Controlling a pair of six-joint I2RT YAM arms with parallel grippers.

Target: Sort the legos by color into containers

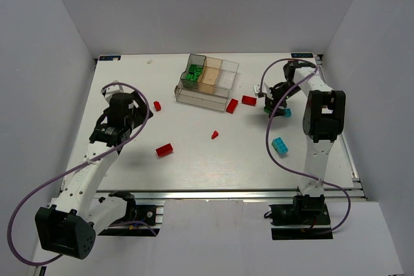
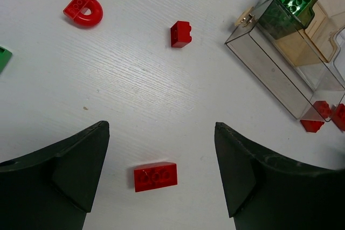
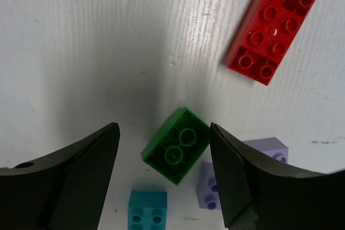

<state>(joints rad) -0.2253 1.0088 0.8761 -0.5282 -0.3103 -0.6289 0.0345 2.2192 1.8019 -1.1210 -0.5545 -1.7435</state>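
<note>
Right gripper [image 3: 163, 127] spread over a green brick [image 3: 177, 145] — purple bricks [image 3: 207, 187] half hidden by it; left gripper [image 2: 161, 127] likewise spread.

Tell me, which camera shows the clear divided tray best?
The top external view: the whole tray shows, with green bricks in its far-left compartment. The left wrist view catches only one end, cropped; the right wrist view shows none of it.

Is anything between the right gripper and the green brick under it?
Nothing visible covers the green brick. It lies between the fingers of the open right gripper. Purple bricks crowd its side, close to one finger.
</note>
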